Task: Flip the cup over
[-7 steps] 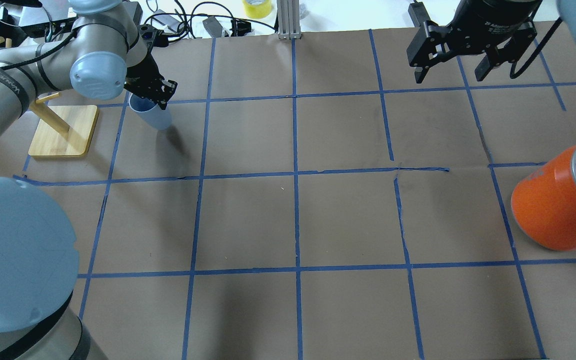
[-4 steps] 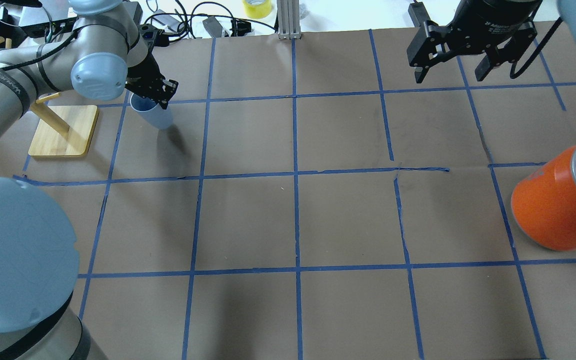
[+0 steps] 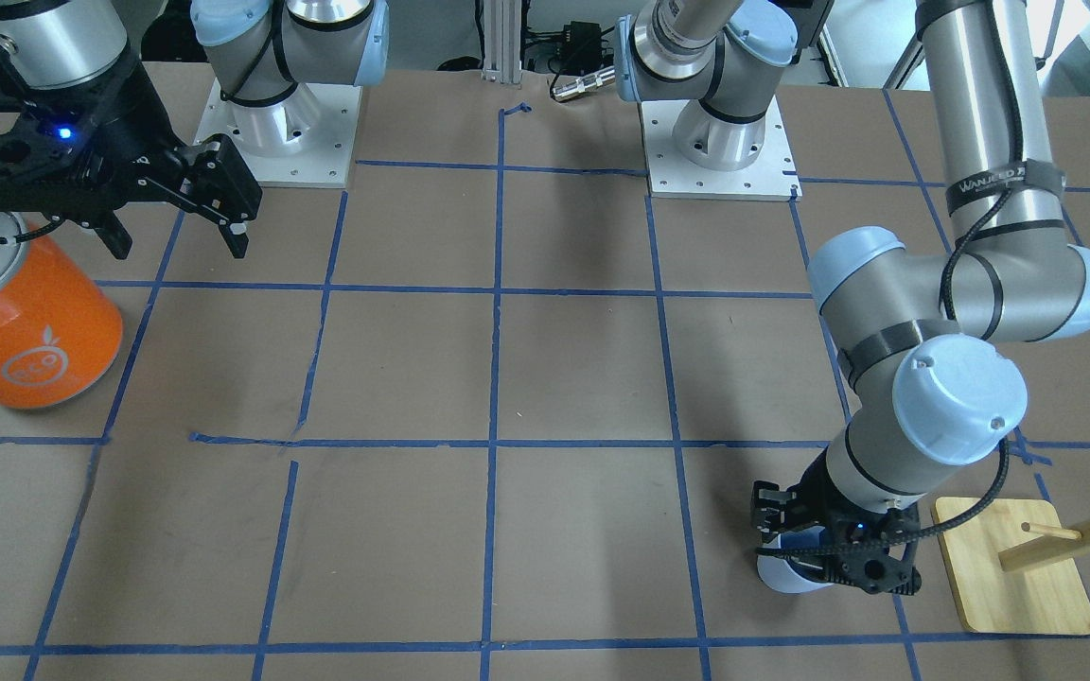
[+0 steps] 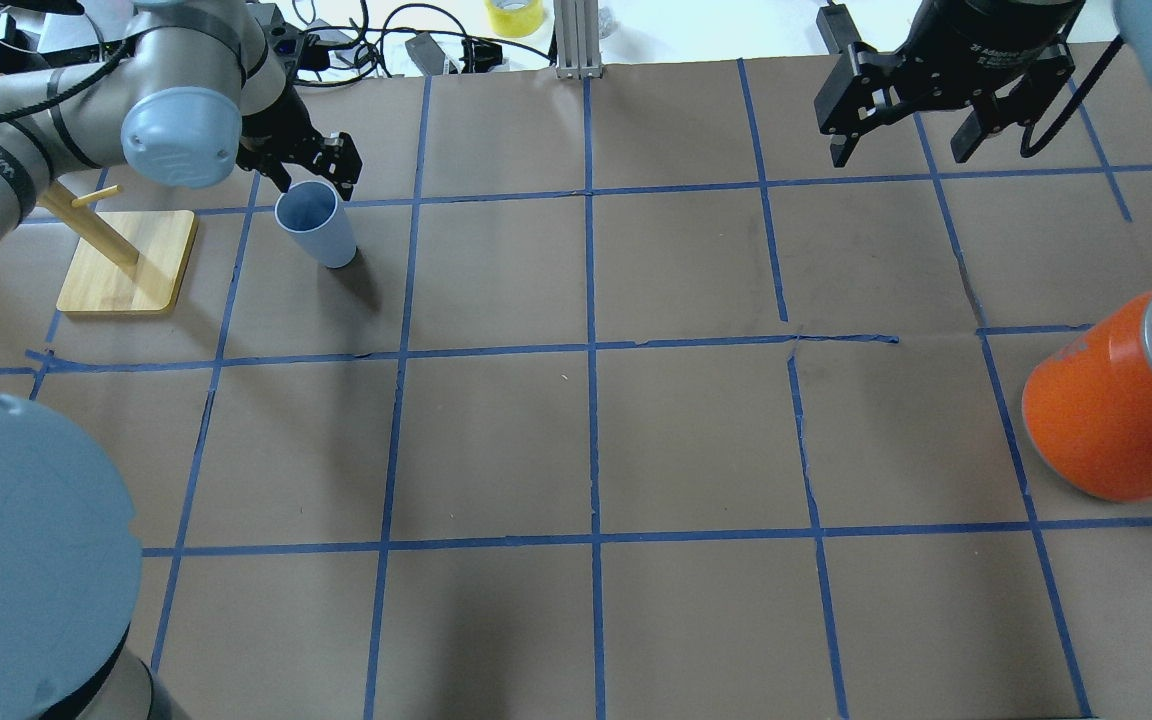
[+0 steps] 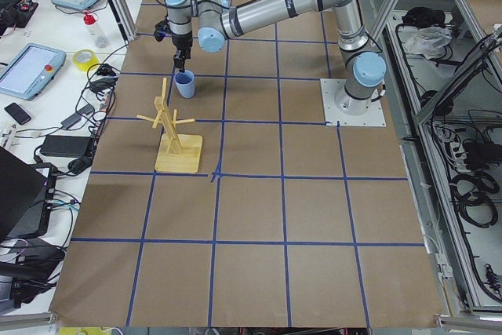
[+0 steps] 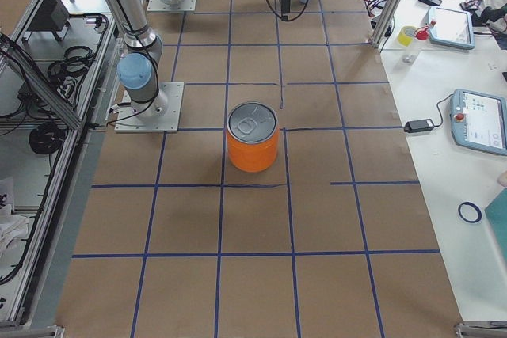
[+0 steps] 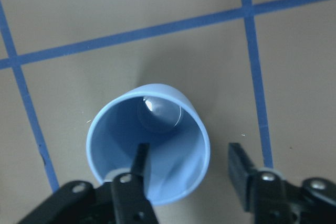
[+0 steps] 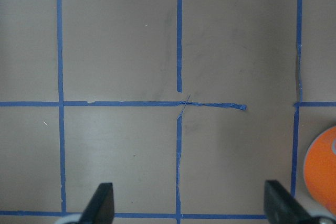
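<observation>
The pale blue cup (image 4: 319,232) stands upright, mouth up, on the brown table at the far left. It also shows in the front view (image 3: 784,574), the left side view (image 5: 185,84) and the left wrist view (image 7: 157,129). My left gripper (image 4: 314,178) hangs just above the cup's rim, open. In the left wrist view (image 7: 189,163) one finger is over the cup's mouth and the other is outside its wall. My right gripper (image 4: 911,145) is open and empty, high over the far right of the table, also seen in the front view (image 3: 176,236).
A large orange can (image 4: 1106,410) with a silver top stands at the right edge, also in the front view (image 3: 25,322). A wooden peg stand (image 4: 126,262) on a square base sits just left of the cup. Cables and tape rolls lie beyond the far edge.
The left gripper held the cup tilted by its rim; now it has opened and drawn back above it, and the cup stands upright on the table. The right arm has not moved.
</observation>
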Robot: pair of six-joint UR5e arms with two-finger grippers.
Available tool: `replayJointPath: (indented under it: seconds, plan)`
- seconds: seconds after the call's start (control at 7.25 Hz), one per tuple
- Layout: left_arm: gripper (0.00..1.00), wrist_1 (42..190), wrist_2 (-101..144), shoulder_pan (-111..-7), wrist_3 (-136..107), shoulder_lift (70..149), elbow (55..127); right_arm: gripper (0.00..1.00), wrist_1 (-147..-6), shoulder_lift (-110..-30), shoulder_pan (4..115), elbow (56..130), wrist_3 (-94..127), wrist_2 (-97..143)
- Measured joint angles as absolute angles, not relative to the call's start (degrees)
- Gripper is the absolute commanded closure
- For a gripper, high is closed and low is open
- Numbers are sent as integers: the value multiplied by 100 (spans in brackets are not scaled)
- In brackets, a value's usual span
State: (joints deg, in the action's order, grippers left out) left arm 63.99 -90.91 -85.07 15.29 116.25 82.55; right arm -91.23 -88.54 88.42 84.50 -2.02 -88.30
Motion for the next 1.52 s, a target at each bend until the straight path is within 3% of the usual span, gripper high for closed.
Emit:
replayJointPath:
  seconds: [0.69,1.24,1.52]
  plan:
    - [0,8033,-8873,-8999,1268,9754,8327,0,-9128,-8851,8842,8451,-216,-8833]
    - [0,8497,-9178,-9233,623,8899,9012,0,-9123,-8851,8840,8455,-220,-8837]
    - [0,8475,-9157,-9240,-59,8857,9029,0,-9129,-8851,8835,8448,-220,-8836]
